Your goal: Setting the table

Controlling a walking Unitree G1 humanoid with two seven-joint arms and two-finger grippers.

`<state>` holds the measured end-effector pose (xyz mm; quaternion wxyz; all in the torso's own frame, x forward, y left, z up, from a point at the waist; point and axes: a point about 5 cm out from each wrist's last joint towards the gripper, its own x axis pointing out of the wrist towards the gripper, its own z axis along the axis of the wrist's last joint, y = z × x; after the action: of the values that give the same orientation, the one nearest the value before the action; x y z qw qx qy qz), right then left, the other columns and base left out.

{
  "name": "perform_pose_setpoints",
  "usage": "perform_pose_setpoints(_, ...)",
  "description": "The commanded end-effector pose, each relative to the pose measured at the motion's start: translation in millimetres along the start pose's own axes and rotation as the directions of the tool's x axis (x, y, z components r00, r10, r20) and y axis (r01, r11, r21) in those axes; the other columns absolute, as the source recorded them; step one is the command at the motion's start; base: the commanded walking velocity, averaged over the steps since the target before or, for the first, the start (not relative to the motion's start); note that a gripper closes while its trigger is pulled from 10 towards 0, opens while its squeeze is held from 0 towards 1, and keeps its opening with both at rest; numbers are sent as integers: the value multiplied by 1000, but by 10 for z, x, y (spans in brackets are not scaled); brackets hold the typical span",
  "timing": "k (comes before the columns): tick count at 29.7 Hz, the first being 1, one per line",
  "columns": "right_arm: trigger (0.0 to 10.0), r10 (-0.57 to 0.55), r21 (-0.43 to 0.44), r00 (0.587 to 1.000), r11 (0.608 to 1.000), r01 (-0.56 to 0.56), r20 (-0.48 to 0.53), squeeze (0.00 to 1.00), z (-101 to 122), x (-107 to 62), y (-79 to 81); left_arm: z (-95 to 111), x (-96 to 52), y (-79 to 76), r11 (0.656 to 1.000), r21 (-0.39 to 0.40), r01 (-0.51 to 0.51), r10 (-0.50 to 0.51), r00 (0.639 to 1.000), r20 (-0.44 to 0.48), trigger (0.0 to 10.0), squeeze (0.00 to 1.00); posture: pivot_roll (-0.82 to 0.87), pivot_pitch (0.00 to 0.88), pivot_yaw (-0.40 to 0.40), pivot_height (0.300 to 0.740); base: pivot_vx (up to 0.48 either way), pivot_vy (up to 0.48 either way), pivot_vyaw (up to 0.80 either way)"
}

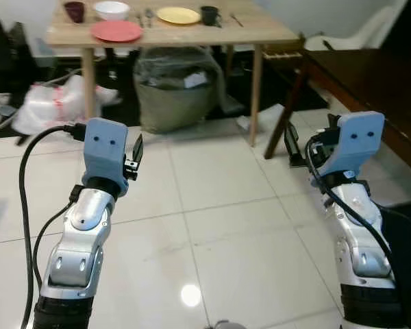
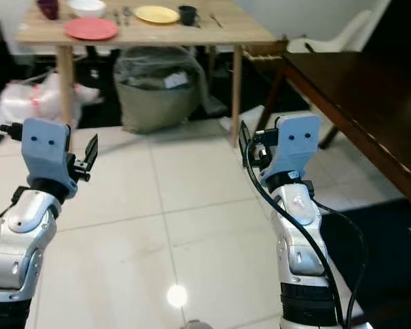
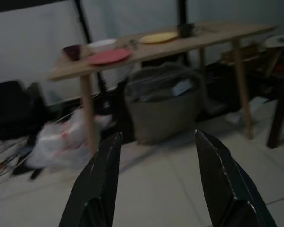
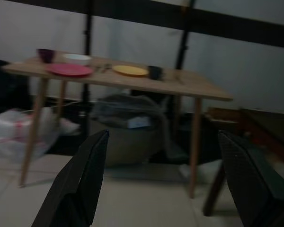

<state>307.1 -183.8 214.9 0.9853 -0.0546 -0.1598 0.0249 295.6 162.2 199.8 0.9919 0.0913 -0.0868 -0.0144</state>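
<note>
Pale wood: the table point(image 1: 274, 31) stands well ahead across the white tiled floor point(image 1: 212, 205), on thin legs.
On the table: a red plate point(image 1: 116, 31), a yellow plate point(image 1: 179, 15), a white bowl point(image 1: 111, 9), a dark red cup point(image 1: 74, 10), a dark mug point(image 1: 209, 14), and cutlery point(image 1: 144, 16) between bowl and yellow plate — too small to tell the pieces apart.
Under the table: a grey sack point(image 1: 175, 89) and, to the left, a white plastic bag point(image 1: 61, 103).
To the right: a dark wooden table point(image 1: 370, 82) with a white chair point(image 1: 356, 34) behind it.
Left gripper point(image 3: 156, 189): raised in front of the robot, fingers spread wide, holding nothing.
Right gripper point(image 4: 175, 189): raised likewise, fingers wide apart, empty.
Step in hand: I'd judge it an approach — the robot is well away from the tableware, so nothing can be reached yet.
What could go wrong: the right arm sits close to the dark table's corner, so a drift rightward could clip it; the sack and bag crowd the near edge and could catch a foot; arriving off-centre would leave the plates out of reach, and a hurried reach could knock the cup or mug over.
</note>
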Motion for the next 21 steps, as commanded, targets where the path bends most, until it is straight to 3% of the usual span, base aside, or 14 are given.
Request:
perform_pose_setpoints(1, 10000, -13, 7, 1000, 1000, 13, -2, 0, -3, -13, -33, -37, 9, -18, 1000, -4, 9, -9, 1000, -26, 10000, 118, -138, 0, -3, 740, 0, 0, 0)
perform_pose_setpoints(21, 10000, -24, 28, 1000, 999, 24, -10, 0, -14, -5, -55, -44, 22, -24, 1000, 9, 22, -22, 1000, -23, 10000, 137, -140, 0, 2, 740, 0, 0, -785)
